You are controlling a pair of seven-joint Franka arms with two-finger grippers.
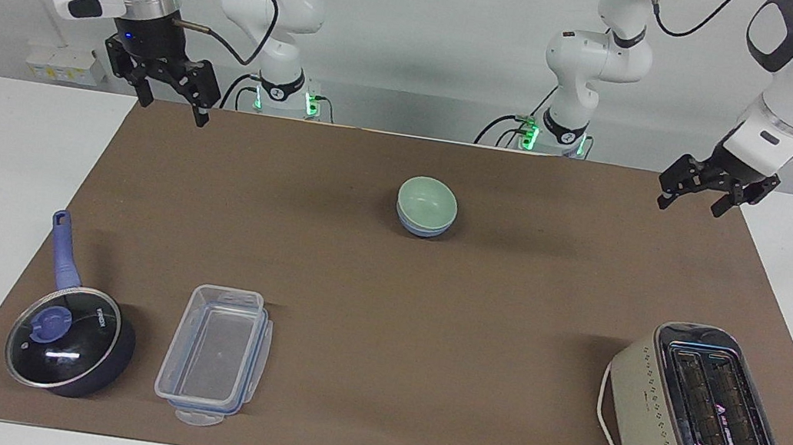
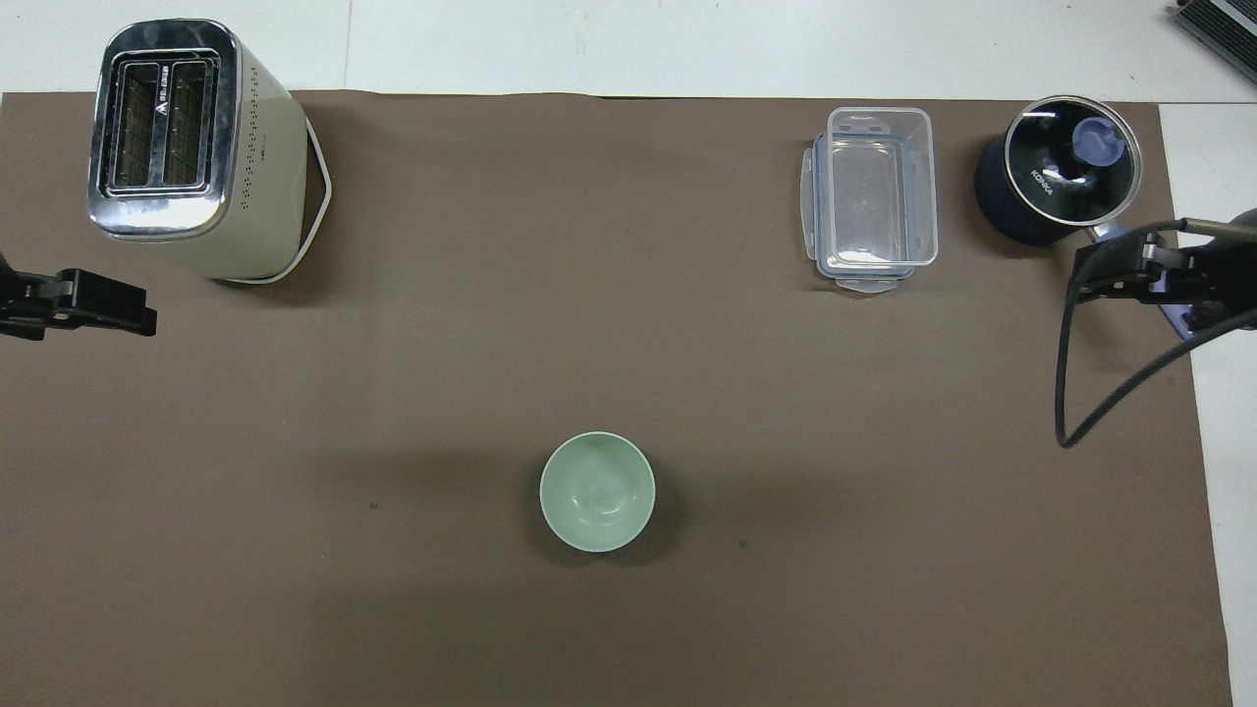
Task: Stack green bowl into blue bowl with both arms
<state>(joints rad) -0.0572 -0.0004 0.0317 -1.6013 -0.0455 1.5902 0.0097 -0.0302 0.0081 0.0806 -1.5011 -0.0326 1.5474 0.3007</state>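
The green bowl [image 1: 428, 201] sits nested in the blue bowl [image 1: 423, 229] on the brown mat, midway between the arms and near the robots. In the overhead view only the green bowl [image 2: 597, 491] shows; the blue bowl is hidden under it. My right gripper [image 1: 174, 110] is open and empty, raised over the mat's corner at the right arm's end; it also shows in the overhead view [image 2: 1092, 278]. My left gripper [image 1: 690, 205] is open and empty, raised over the mat's edge at the left arm's end, and shows in the overhead view [image 2: 140, 314]. Neither touches the bowls.
A cream toaster [image 1: 696, 410] stands far from the robots at the left arm's end. A clear plastic container [image 1: 215, 356] and a dark blue lidded saucepan [image 1: 69, 341] stand far from the robots at the right arm's end. The brown mat [image 1: 381, 329] covers the table.
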